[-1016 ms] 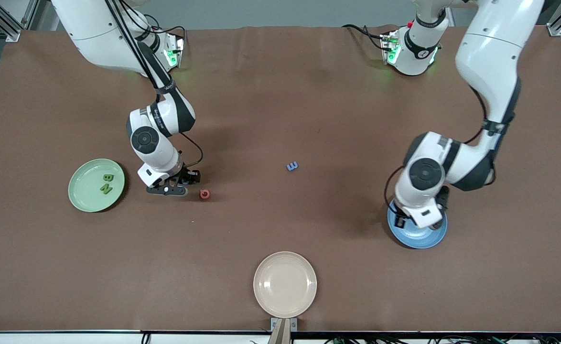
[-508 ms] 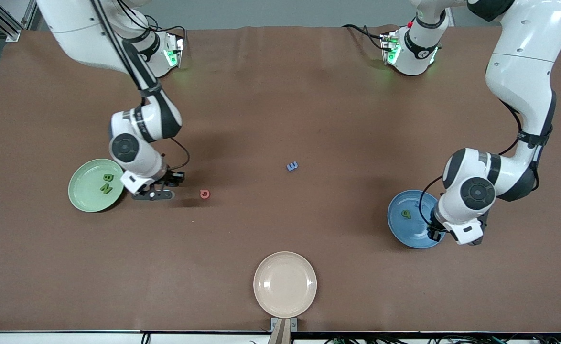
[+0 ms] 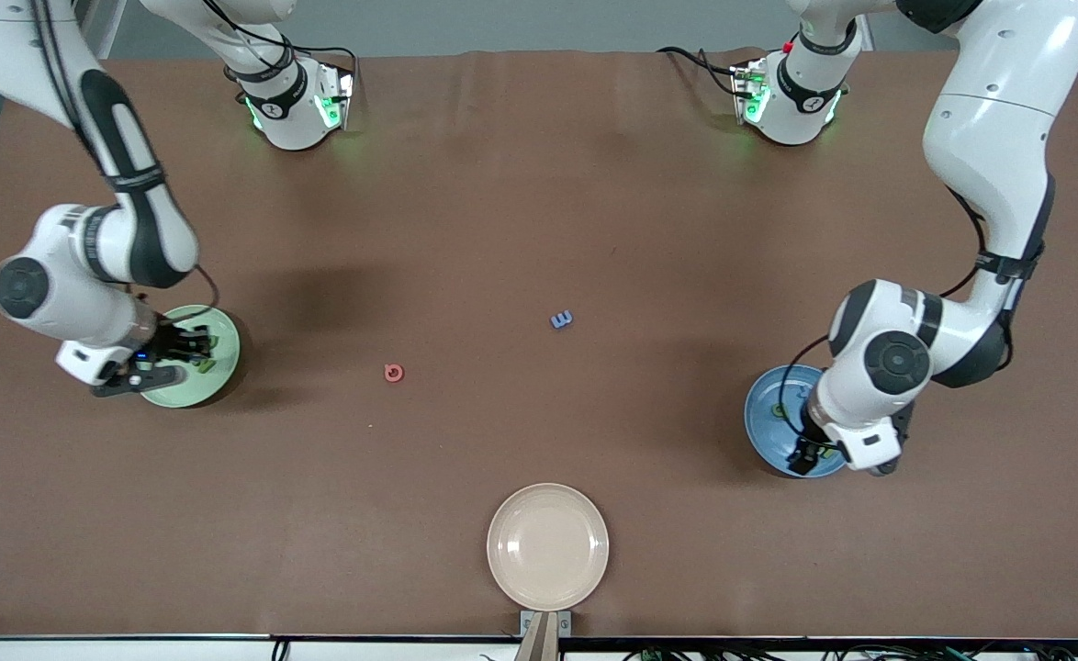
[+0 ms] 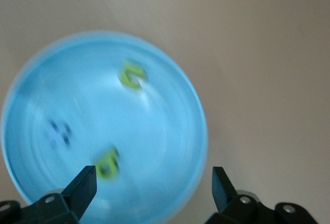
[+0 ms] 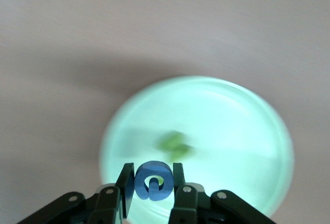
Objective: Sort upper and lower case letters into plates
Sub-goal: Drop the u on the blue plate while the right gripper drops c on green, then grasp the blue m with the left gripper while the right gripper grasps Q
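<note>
Over the mint plate (image 3: 218, 367), right pincer (image 5: 153, 193) grips one blue letter (image 5: 153, 182); left pincer (image 4: 152, 190) gapes above the blue plate (image 3: 764, 413).

The front camera is looking down from high across the counter (image 3: 539, 184), facing both robot bases. Each wrist camera is looking straight down from close above: the left onto the blue plate (image 4: 103, 126), the right onto the green plate (image 5: 216, 126), both also showing in front.
</note>
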